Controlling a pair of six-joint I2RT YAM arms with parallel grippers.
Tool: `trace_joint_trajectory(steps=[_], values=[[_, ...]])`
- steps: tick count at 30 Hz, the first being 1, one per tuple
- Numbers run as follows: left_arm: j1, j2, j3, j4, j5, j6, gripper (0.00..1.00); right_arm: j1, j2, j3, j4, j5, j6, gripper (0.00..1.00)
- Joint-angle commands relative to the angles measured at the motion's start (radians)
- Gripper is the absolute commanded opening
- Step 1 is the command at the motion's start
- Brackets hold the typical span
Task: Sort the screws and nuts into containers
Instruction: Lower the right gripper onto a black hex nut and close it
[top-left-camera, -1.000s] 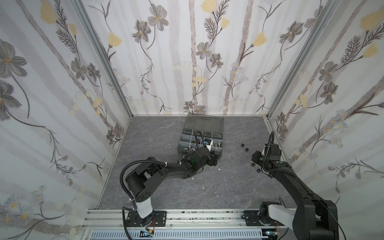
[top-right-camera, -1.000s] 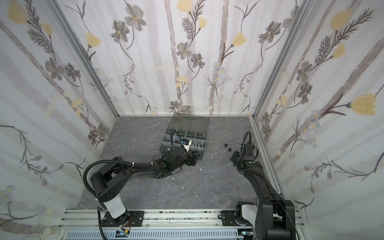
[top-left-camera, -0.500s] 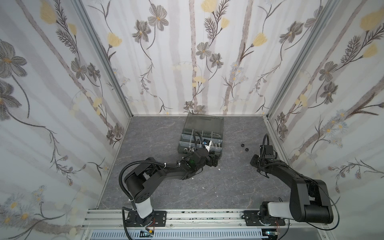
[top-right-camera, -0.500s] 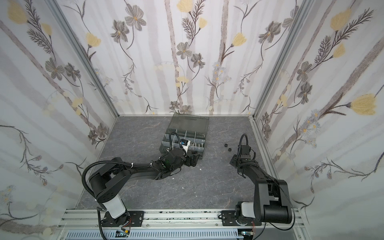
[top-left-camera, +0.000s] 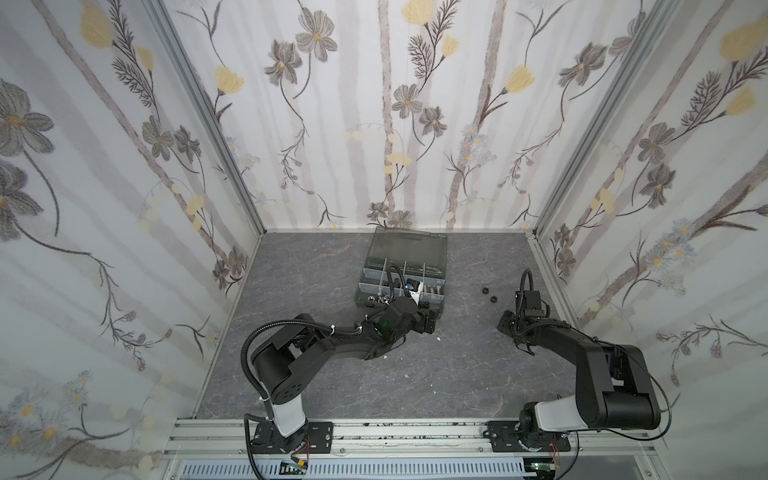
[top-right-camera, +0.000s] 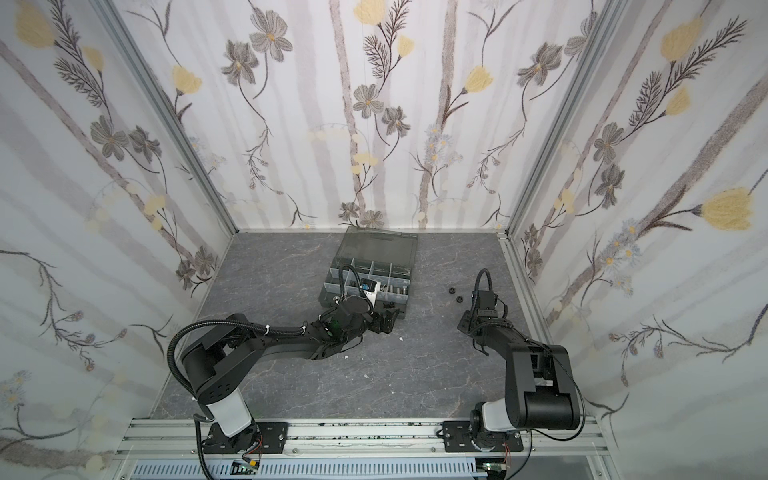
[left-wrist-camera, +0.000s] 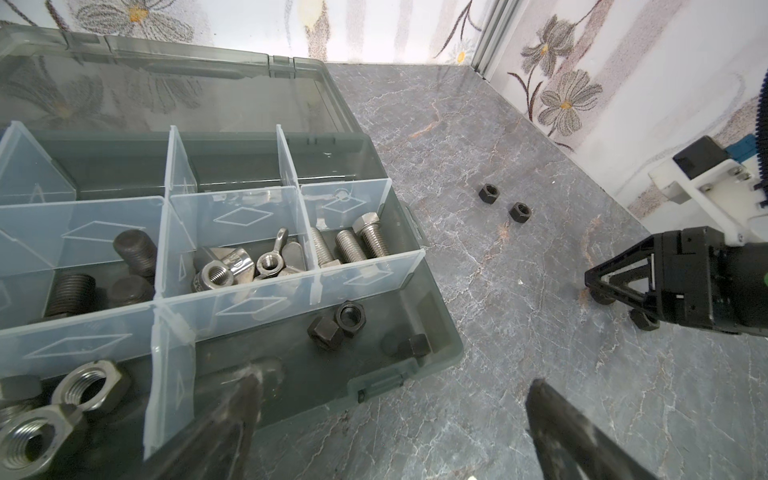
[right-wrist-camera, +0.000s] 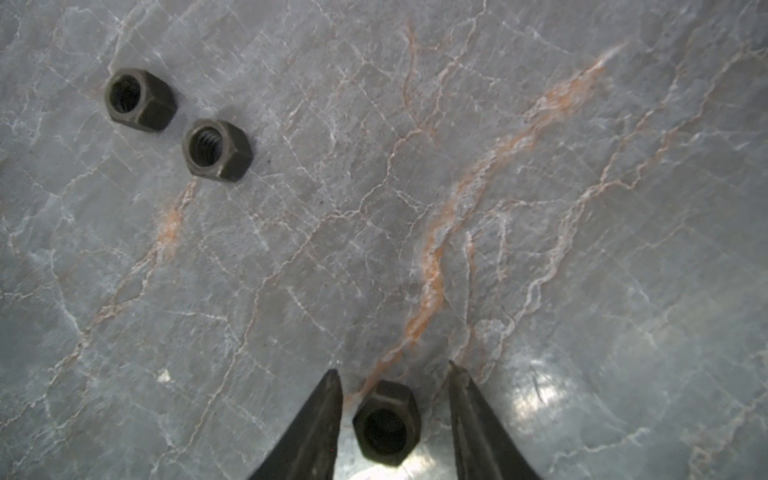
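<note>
A grey, marble-veined tabletop (top-left-camera: 332, 374) sat boxed in by walls (top-left-camera: 374, 124) papered with grey and yellow flowers. Along its front edge ran a metal rail (top-left-camera: 415, 432) carrying both arm bases. Beyond that, the left fingers (left-wrist-camera: 224, 424) stood wide apart and held nothing, one over the near right compartment of the organizer case (left-wrist-camera: 432, 365), its partner outside the case above bare tabletop. To the right of the case and well apart from it, the right fingers (right-wrist-camera: 316, 428) pointed down at the tabletop, partly spread, with a single black nut (right-wrist-camera: 386, 422) lying flat between them. A thin gap showed on each side of it, so they were not clamped. Inside the case, the near row held large silver hex nuts (left-wrist-camera: 89, 384) at the left and small black nuts (left-wrist-camera: 336, 326) at the right. The row behind held black bolts (left-wrist-camera: 133, 253), then silver wing nuts (left-wrist-camera: 249, 266), then three silver bolts (left-wrist-camera: 357, 241) nearest the case's right wall. Two more black nuts (left-wrist-camera: 490, 193) lay loose on the tabletop right of the case, just beside each other, farther back than the right fingers. The smoky lid (left-wrist-camera: 166, 83) lay open at the case's far side, close to the back wall.
</note>
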Motion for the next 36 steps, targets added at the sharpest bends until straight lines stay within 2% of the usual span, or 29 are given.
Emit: trace_joint_trajectory(steps=[1,12,36], values=[[0.001,0.006,0.011,0.027,-0.014,-0.004,1.0,0.005,0.015,0.008,0.01,0.007,0.001,0.43],[0.002,0.013,0.018,0.017,-0.019,-0.001,1.0,0.032,0.051,0.026,0.008,0.012,0.001,0.38],[0.003,0.018,0.013,0.022,-0.011,-0.014,1.0,0.081,0.025,0.034,-0.107,-0.008,0.018,0.38]])
